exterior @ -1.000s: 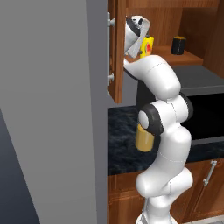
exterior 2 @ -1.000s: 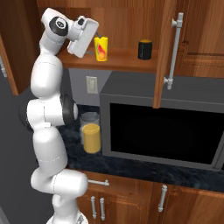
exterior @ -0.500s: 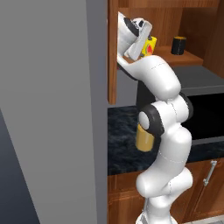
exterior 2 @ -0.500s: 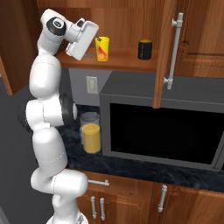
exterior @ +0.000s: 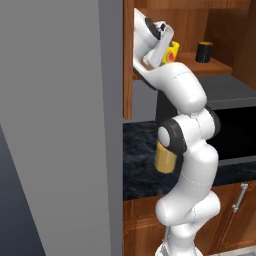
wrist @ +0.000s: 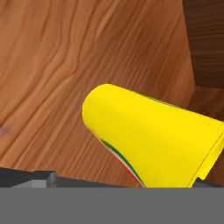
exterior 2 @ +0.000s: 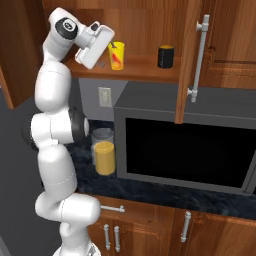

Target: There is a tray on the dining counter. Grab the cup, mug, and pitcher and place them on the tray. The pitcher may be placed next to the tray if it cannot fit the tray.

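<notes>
The yellow cup (exterior 2: 116, 55) stands on the wooden shelf (exterior 2: 140, 67) of an open wall cabinet. My gripper (exterior 2: 107, 50) is raised to that shelf and reaches in from the left, open. In the hand view the cup (wrist: 153, 140) lies close between the two dark fingertips (wrist: 41, 178), which stand wide on either side of it. The left base view shows the cup (exterior: 173, 50) just past my hand. The black mug (exterior 2: 165, 56) sits on the same shelf to the right. The pitcher (exterior 2: 104, 152) with orange liquid stands on the wall counter below. The tray and dining counter are out of view.
A black microwave (exterior 2: 185, 145) sits under the shelf, right of the pitcher. The open cabinet door with its metal handle (exterior 2: 200, 55) hangs at the right. A tall grey panel (exterior: 60, 125) stands on the left. Wooden base cabinets (exterior 2: 150, 227) run under the black counter (exterior 2: 165, 192).
My hand has moved right along the shelf, closer to the cup, until its fingers flank it. The jaws have stayed open. The cup has shifted slightly; mug and pitcher have not moved.
</notes>
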Controlling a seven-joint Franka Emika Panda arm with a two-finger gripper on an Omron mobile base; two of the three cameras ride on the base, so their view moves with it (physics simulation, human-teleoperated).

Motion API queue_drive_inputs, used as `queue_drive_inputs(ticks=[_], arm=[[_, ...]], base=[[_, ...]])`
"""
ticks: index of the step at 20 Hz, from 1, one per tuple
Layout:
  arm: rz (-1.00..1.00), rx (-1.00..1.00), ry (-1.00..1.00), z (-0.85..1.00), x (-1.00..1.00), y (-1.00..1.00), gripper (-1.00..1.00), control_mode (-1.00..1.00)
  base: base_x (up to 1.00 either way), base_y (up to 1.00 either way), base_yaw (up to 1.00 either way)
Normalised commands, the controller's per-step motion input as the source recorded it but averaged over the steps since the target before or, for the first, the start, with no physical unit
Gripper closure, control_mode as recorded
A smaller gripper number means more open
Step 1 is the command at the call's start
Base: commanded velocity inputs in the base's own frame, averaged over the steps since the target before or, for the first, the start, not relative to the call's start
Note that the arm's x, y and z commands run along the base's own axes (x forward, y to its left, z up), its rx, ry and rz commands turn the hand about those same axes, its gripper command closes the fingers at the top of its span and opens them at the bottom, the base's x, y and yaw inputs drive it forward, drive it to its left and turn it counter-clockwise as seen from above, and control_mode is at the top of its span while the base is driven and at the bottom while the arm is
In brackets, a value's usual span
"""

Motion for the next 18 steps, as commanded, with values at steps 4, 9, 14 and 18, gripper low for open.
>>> queue_drive_inputs(ticks=[4, 9, 14, 18], arm=[[0.09, 0.23, 0.16, -0.3, 0.18, 0.0, -1.0, -1.0], [0.08, 0.21, 0.13, -0.3, 0.22, 0.0, -1.0, -1.0], [0.06, 0.15, 0.09, -0.35, 0.12, 0.05, 1.0, -1.0], [0.0, 0.02, 0.0, -0.07, 0.0, 0.0, 1.0, -1.0]], base=[[0.0, 0.0, 0.0], [0.0, 0.0, 0.0], [0.0, 0.0, 0.0], [0.0, 0.0, 0.0]])
